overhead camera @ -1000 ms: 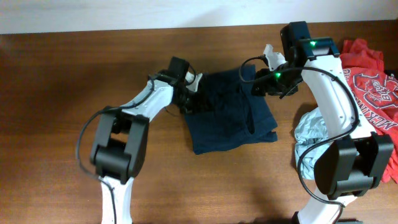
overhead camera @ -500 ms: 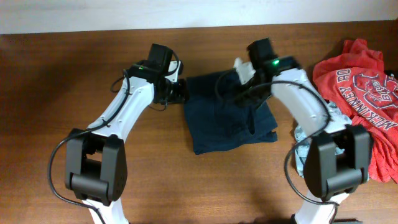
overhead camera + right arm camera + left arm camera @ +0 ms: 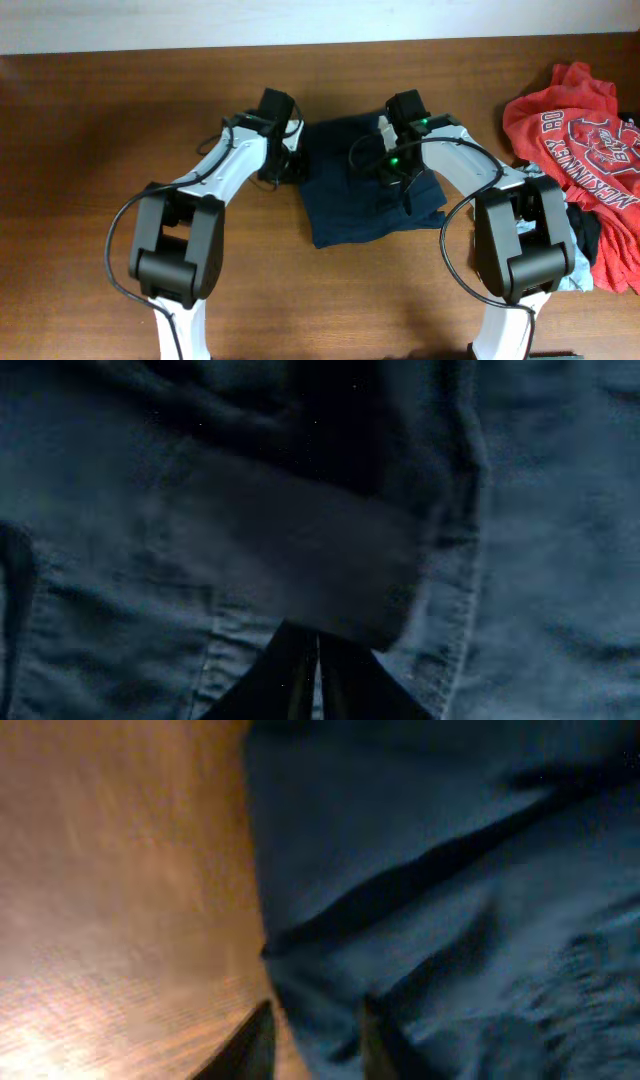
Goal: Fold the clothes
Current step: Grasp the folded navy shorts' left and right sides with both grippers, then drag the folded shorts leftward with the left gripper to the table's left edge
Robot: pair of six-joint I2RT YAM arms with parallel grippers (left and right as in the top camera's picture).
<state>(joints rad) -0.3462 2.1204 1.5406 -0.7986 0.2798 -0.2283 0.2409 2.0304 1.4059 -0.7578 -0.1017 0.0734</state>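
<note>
Table (image 3: 100,150): clothes (image 3: 350,210) lie mid-table between the arms, likely soft, light and floppy; best pinched at the edges or corners. Left gripper (image 3: 315,1035) is parted, straddling the cloth's left edge. Right gripper (image 3: 312,660) is closed with tips on the fabric; pinch unclear.

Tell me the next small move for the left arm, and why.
Probably close the left tool on the navy shorts: its fingers stand apart astride the garment's left edge, while the right tool is shut at a fold. Both sides need a grip before lifting.
</note>
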